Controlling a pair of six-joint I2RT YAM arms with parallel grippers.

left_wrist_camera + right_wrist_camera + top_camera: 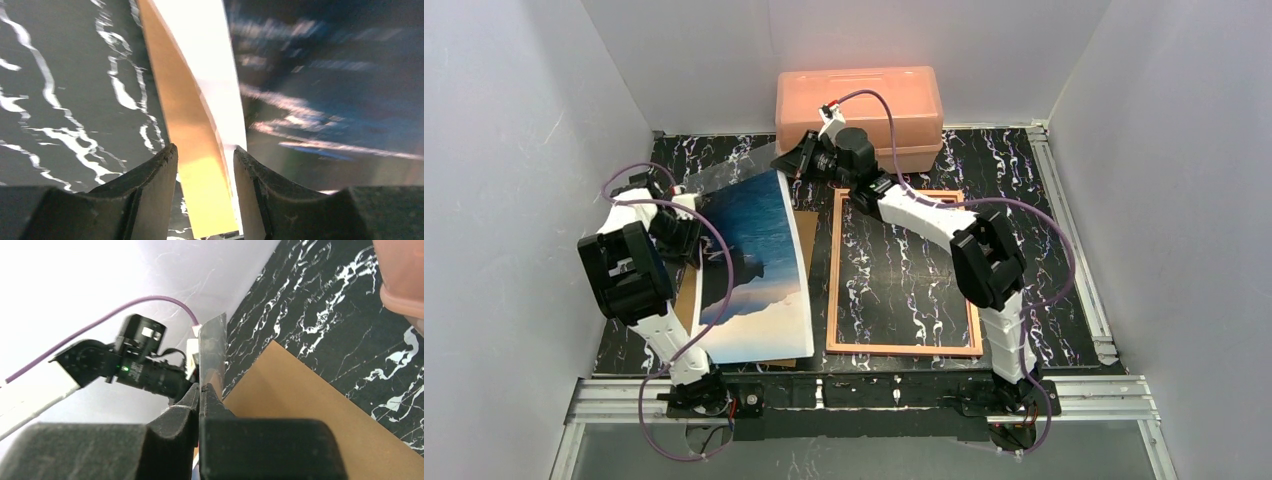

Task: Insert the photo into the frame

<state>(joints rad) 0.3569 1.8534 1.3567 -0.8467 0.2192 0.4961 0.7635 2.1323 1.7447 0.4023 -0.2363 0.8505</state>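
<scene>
Photo (759, 262) is being held up at its far right corner by the right gripper (802, 160) — jaws pinched fully together on the sheet edge, which is seen edge-on in the right wrist view. The left gripper (205, 155) is being kept at the photo's left edge with its jaws partly parted. The backing board (200, 190) and the print's white border are lying in the gap, and no clamp is being shown there. Judged purpose: the print is being peeled clear of the board so it can be carried right to the frame (833, 270).

The photo is sitting left of the frame, just beside it, not in it yet. It is being bowed upward, with its near edge resting on the board.

Materials:
- photo — thin glossy paper, floppy, curling under a one-corner grip
- board — matte brown, stiff, flat
- frame — thin pink-orange border lying flat, with the marbled black table (1044, 250) showing through the opening
- box (894, 95) — salmon plastic, rounded, at the back
</scene>
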